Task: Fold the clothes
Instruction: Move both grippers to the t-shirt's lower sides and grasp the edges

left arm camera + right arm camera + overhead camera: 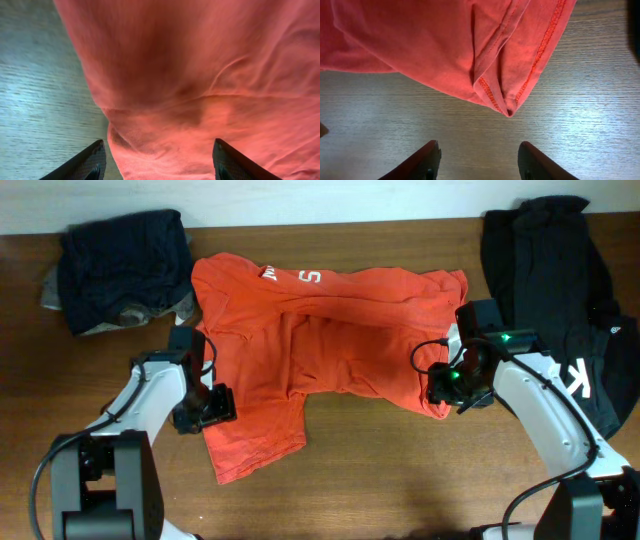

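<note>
The clothes are one red-orange T-shirt (330, 345), rumpled in the middle of the table with white lettering near its top edge. My left gripper (207, 408) sits at the shirt's lower left edge. In the left wrist view the gripper (159, 144) is open and straddles the hem (150, 150), one finger over wood and the other over cloth. My right gripper (445, 385) is at the shirt's lower right corner. The right wrist view shows it (479, 145) open over bare wood, with the stitched corner (507, 111) just ahead of the fingertips and apart from them.
A dark navy folded pile (125, 265) lies at the back left. A black garment with white letters (560, 290) covers the right side, close behind the right arm. The wooden table (380, 470) shows bare along the front.
</note>
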Controlling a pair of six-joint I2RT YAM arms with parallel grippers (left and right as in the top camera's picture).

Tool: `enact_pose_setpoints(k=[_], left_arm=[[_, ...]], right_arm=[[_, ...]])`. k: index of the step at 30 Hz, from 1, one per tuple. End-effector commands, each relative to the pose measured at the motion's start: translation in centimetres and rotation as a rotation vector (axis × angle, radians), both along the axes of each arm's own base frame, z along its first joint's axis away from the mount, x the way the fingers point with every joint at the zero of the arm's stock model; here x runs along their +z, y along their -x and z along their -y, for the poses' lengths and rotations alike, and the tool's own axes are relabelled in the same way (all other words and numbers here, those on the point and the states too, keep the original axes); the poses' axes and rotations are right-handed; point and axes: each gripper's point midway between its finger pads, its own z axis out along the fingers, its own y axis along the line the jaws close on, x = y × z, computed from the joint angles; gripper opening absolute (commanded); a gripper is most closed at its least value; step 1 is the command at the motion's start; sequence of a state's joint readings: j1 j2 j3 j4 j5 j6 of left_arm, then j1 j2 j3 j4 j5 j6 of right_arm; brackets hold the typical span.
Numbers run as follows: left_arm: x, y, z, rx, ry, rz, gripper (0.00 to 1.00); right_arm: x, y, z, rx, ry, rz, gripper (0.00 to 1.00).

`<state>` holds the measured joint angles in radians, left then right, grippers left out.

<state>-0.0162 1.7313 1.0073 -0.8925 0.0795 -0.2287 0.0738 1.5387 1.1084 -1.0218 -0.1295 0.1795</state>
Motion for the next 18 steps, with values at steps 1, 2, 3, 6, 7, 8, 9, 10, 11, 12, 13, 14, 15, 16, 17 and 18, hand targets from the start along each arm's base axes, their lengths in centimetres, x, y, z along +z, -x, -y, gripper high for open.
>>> enact_pose_setpoints(k=[1, 2, 3, 6, 7, 8, 9, 10, 11, 12, 13, 14, 15, 16, 17, 18], left_arm=[[0.2, 0.3, 0.1, 0.010, 0.011, 0.013, 0.67], [0.0, 0.5, 0.1, 0.010, 0.010, 0.012, 0.67], [-0.6, 0.7, 0.1, 0.011, 0.011, 0.015, 0.64], [-1.8, 1.0, 0.1, 0.018, 0.011, 0.030, 0.57], [-2.4, 0.9, 0.1, 0.023, 0.011, 0.051, 0.42], [-2.6, 0.7, 0.1, 0.026, 0.011, 0.066, 0.34], [-2.7, 0.4, 0.1, 0.032, 0.012, 0.077, 0.25], [-2.7, 0.1, 0.1, 0.042, 0.012, 0.088, 0.15], [-2.6, -0.3, 0.1, 0.058, 0.013, 0.102, 0.01], [-2.6, -0.6, 0.1, 0.064, 0.013, 0.113, 0.01], [-2.5, -0.8, 0.1, 0.071, 0.014, 0.121, 0.01], [-2.4, -1.1, 0.1, 0.075, 0.014, 0.129, 0.01], [-2.2, -1.4, 0.1, 0.075, 0.015, 0.138, 0.01], [-2.0, -1.7, 0.1, 0.075, 0.015, 0.146, 0.01], [-1.7, -2.1, 0.1, 0.074, 0.016, 0.157, 0.01], [-1.4, -2.4, 0.1, 0.074, 0.017, 0.169, 0.01]], right_arm=[[0.0, 0.0, 0.4, 0.008, 0.031, 0.009, 0.55], [-0.1, -0.1, 0.5, 0.007, 0.037, 0.012, 0.54], [-0.1, -0.3, 0.6, 0.005, 0.041, 0.019, 0.55], [0.0, -0.6, 0.8, 0.003, 0.054, 0.032, 0.55], [0.0, -0.8, 0.8, 0.003, 0.053, 0.038, 0.55], [0.0, -0.9, 0.8, 0.003, 0.053, 0.041, 0.55], [-0.1, -0.9, 0.8, 0.003, 0.053, 0.041, 0.55], [-0.1, -0.9, 0.8, 0.003, 0.053, 0.040, 0.54], [-0.3, -0.9, 0.8, 0.003, 0.053, 0.036, 0.54], [-0.4, -0.9, 0.8, 0.003, 0.053, 0.033, 0.54], [-0.5, -0.9, 0.8, 0.003, 0.053, 0.028, 0.54], [-0.6, -1.0, 0.8, 0.004, 0.054, 0.026, 0.54], [-0.8, -1.0, 0.7, 0.005, 0.054, 0.021, 0.54], [-1.0, -1.0, 0.7, 0.005, 0.054, 0.013, 0.54], [-1.2, -0.9, 0.7, 0.006, 0.055, 0.005, 0.54], [-1.6, -0.9, 0.7, 0.012, 0.057, -0.005, 0.54]])
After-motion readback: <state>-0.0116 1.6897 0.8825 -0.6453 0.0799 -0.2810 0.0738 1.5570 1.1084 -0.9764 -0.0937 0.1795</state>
